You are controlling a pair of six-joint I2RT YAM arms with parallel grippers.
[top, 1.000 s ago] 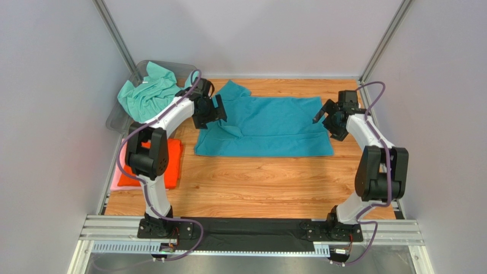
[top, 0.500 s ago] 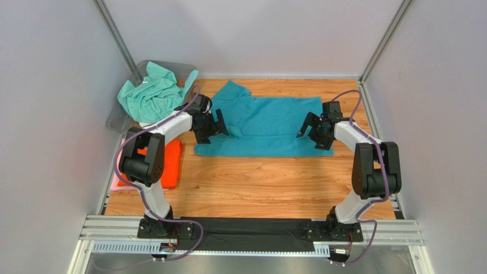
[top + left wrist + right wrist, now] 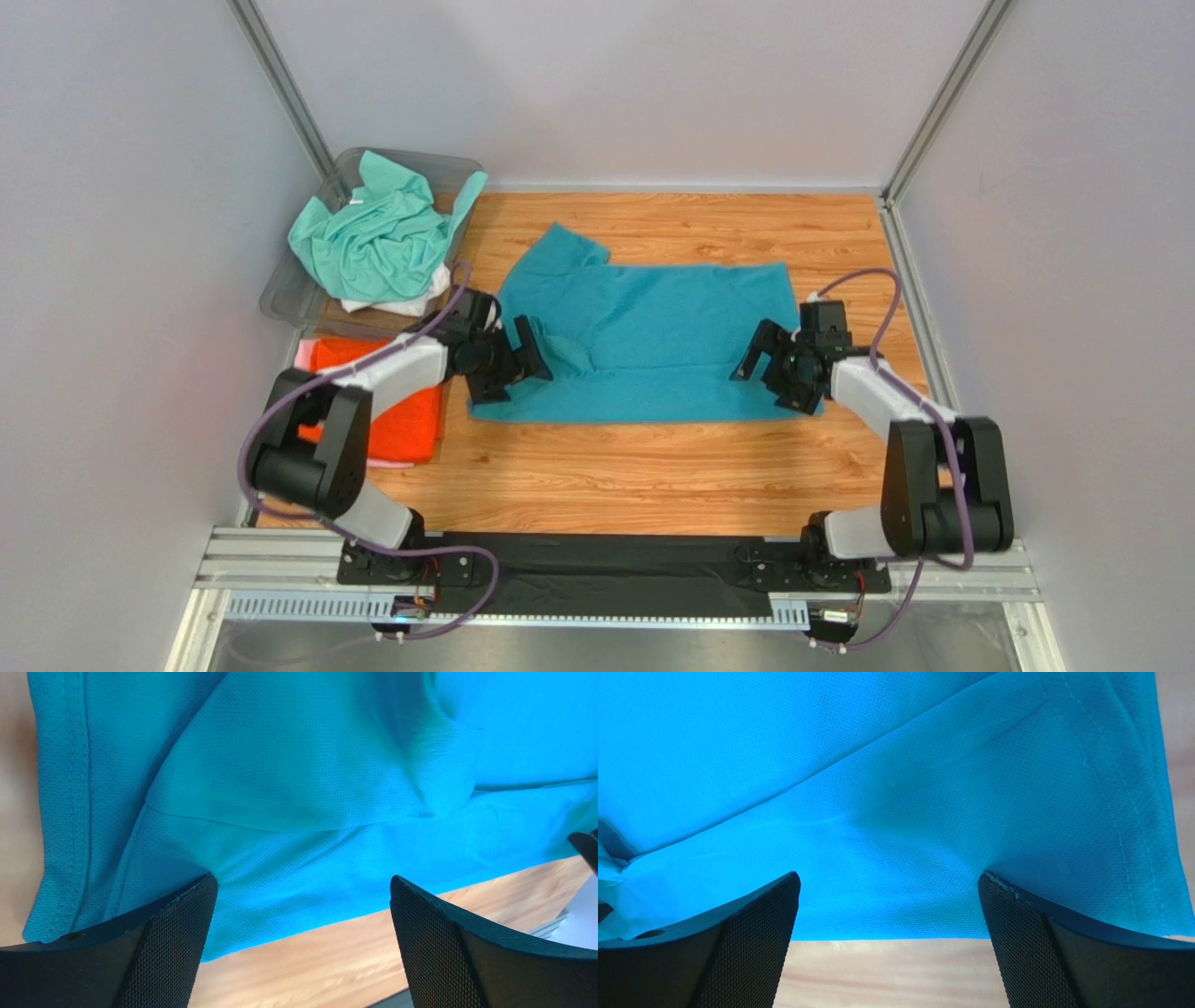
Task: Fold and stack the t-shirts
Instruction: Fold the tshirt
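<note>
Both hands are gaping wide and holding nothing. The left hand [image 3: 530,350] is sitting low over the near-left corner of the teal shirt [image 3: 645,329] and the right hand [image 3: 772,373] over its near-right corner. The shirt is lying spread across the middle of the desk [image 3: 673,462], with a sleeve bunching under the left hand. Risk: the left fingers are likely catching that loose flap instead of the hem, or only the top layer, so the fold is coming out crooked. The left arm is also crowding the orange shirt [image 3: 407,420] and could be dragging it. The right hand is working near the right edge with little room. Bare wood is lying open along the near edge for the fold.
</note>
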